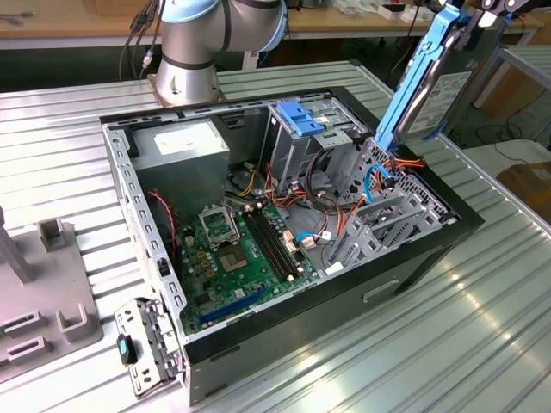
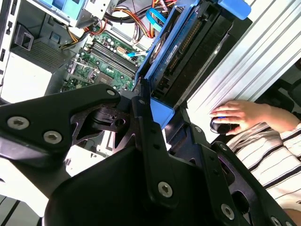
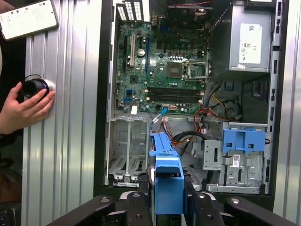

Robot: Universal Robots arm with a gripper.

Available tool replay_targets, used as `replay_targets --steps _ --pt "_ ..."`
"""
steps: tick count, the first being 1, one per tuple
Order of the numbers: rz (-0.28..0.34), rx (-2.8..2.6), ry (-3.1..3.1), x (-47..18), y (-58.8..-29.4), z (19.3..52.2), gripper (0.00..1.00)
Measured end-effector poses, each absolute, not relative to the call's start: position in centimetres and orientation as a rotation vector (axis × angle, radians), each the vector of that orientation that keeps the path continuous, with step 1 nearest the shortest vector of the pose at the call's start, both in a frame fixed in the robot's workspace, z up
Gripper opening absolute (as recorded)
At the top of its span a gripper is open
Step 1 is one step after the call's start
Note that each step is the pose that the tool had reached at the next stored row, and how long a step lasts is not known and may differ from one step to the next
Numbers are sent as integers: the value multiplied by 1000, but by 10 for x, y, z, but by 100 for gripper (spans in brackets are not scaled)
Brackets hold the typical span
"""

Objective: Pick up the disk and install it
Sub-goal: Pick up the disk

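The disk (image 1: 441, 96) hangs tilted over the open computer case's right side in the exterior view, its grey labelled face framed by a long blue carrier rail (image 1: 413, 82). Its lower end sits just above the metal drive cage (image 1: 379, 215). My gripper (image 1: 472, 15) holds the disk's upper end. In the second wrist view the black fingers (image 2: 143, 117) are shut on the blue carrier (image 2: 160, 110), and the disk (image 2: 188, 52) points toward the case. In the first wrist view the carrier (image 3: 167, 176) sits between both fingers (image 3: 139, 200), above an empty bay (image 3: 127, 146).
The case (image 1: 344, 297) holds a green motherboard (image 1: 232, 254), a power supply (image 1: 185, 146), loose cables and a light-blue latch (image 1: 301, 116). The arm's base (image 1: 194, 52) stands behind it. A grey fixture (image 1: 43, 292) lies at the exterior view's left. A person's hand (image 3: 23, 108) rests on a black knob.
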State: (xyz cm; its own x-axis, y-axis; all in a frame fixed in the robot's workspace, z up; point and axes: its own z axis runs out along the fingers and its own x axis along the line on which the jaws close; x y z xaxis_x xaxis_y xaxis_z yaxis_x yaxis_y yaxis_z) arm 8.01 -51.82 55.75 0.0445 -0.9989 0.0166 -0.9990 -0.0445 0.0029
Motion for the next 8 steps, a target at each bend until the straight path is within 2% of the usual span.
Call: replay_targets --steps 8 --pt "16 2261 -2162 79 -518 557 36"
